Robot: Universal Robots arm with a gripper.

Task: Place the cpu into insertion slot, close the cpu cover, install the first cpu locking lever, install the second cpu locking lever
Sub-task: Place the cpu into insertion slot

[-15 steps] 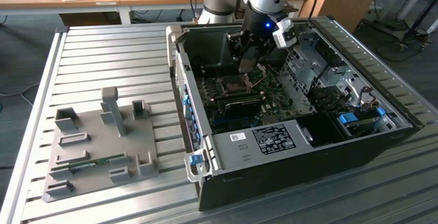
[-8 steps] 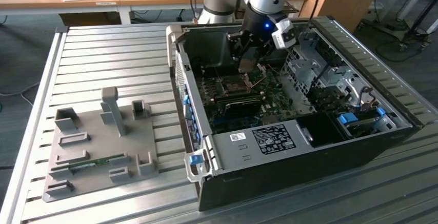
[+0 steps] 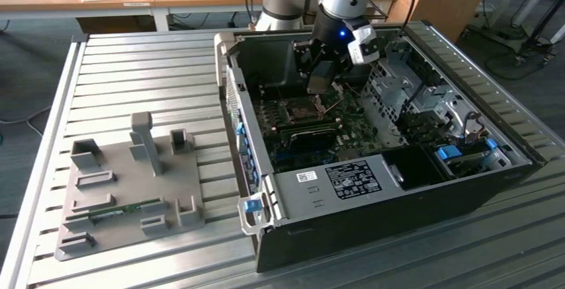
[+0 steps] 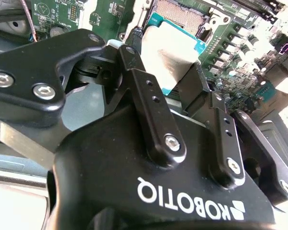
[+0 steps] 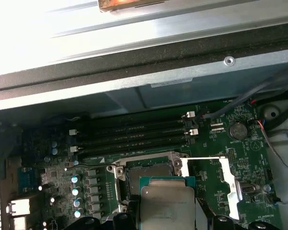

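Observation:
My gripper [image 3: 319, 82] hangs inside the open computer case, just above the motherboard. It is shut on the cpu [image 4: 175, 48], a flat silvery square with a teal rim, gripped by two opposite edges between the black fingers [image 4: 139, 81]. In the first wrist view the cpu [image 5: 167, 201] hovers over the open insertion slot [image 5: 146, 173], partly overlapping it and not seated. A bright metal plate [image 5: 230, 187] stands raised beside the slot; it looks like the open cpu cover. A thin locking lever [image 5: 206, 157] sticks out next to it.
The case walls [image 3: 231, 84] surround the work area closely. Memory slots [image 5: 134, 132] run beside the socket, and cables [image 5: 273, 120] lie near the board's corner. A drive cage [image 3: 406, 84] sits at the exterior view's right. A grey fixture plate [image 3: 124, 190] lies on the slatted table.

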